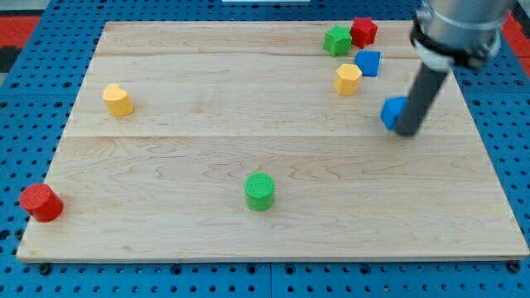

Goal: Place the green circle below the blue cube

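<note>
The green circle (pixel 260 191), a short green cylinder, stands on the wooden board (pixel 166 223) a little below and left of its centre. A blue cube (pixel 368 63) lies near the view's top right. A second blue block (pixel 392 112) lies lower at the right, partly hidden by my rod. My tip (pixel 407 132) rests on the board touching that second blue block on its right side, far to the right of the green circle.
A red block (pixel 363 31) and a green block (pixel 337 40) sit at the top right, with a yellow block (pixel 348 79) just below them. A yellow block (pixel 118 100) lies at the left. A red cylinder (pixel 40 203) stands at the bottom left corner.
</note>
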Action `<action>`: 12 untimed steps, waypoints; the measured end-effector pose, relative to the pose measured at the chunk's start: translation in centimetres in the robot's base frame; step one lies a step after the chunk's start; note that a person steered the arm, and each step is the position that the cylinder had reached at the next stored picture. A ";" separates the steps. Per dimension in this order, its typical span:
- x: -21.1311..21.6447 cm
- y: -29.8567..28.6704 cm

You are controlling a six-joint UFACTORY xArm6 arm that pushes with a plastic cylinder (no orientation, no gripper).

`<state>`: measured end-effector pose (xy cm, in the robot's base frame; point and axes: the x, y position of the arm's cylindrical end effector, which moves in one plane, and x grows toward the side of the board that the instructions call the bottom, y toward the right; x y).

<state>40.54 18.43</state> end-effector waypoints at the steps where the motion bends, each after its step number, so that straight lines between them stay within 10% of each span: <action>1: -3.8 -4.9; 6: 7.4 -1.2; 7: 19.2 -6.7; 8: 21.2 -14.3; 10: 10.8 -23.5; 12: 9.8 -26.5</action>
<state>50.32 -8.10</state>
